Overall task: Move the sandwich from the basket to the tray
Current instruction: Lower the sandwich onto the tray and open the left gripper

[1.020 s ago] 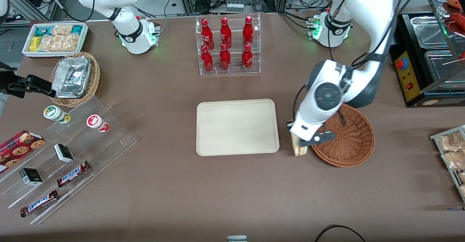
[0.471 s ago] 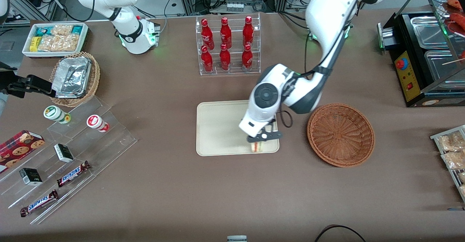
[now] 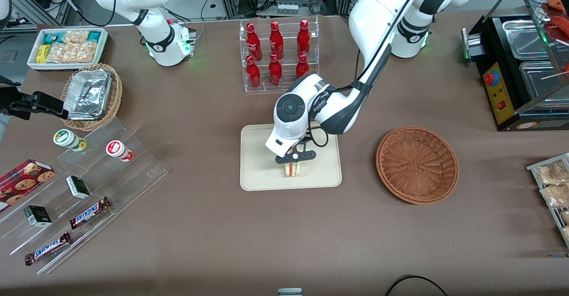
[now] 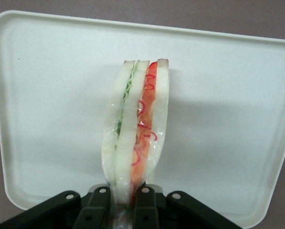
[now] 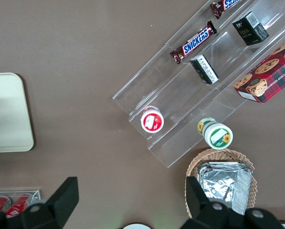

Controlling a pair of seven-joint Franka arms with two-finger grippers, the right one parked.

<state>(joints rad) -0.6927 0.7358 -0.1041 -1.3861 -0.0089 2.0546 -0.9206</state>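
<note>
A clear rack of red bottles [image 3: 277,56] stands at upper centre of the front view, farther from the camera than the tray [image 3: 258,171], and the wicker basket [image 3: 417,165] sits at centre right, well apart. My gripper [image 3: 293,157] hangs over the tray, fingers [image 4: 144,205] pinched tight on the sandwich [image 4: 135,129]. The wedge points away from my wrist, long axis in line with the fingers, cut edge showing green and red layers. Its gripped end is hidden between my fingers.
</note>
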